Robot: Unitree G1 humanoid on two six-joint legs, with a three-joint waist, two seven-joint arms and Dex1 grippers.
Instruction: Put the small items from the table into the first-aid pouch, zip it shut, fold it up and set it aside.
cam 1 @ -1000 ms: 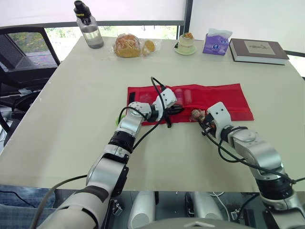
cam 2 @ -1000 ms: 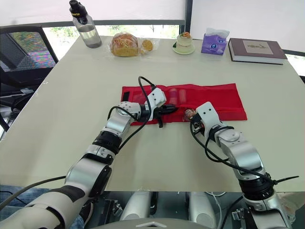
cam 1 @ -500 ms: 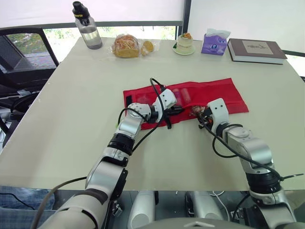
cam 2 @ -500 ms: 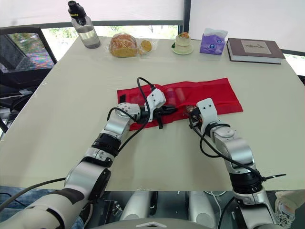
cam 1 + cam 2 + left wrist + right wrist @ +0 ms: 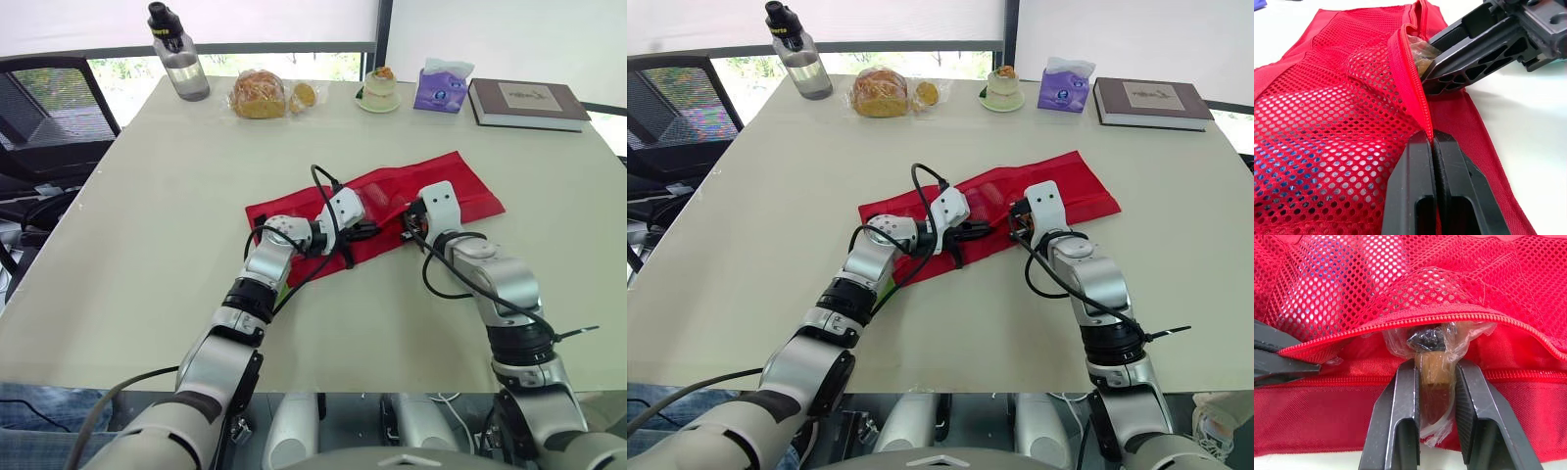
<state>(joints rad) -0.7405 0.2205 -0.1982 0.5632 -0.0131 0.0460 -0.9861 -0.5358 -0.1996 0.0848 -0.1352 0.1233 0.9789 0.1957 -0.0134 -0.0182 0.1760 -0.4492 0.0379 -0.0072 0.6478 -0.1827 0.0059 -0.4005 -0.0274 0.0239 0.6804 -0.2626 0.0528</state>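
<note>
I think I am looking into an office. I see a big pale table (image 5: 147,245) by a window (image 5: 127,73) with white blinds (image 5: 245,20), a black desk chair (image 5: 49,108), a thick book (image 5: 529,103), a tissue box (image 5: 441,86) and a water bottle (image 5: 179,54).

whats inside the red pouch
A wrapped brown item, held by the right gripper, pokes into the red pouch at its zipper. Blue shapes show through the mesh, too veiled to identify.
</note>
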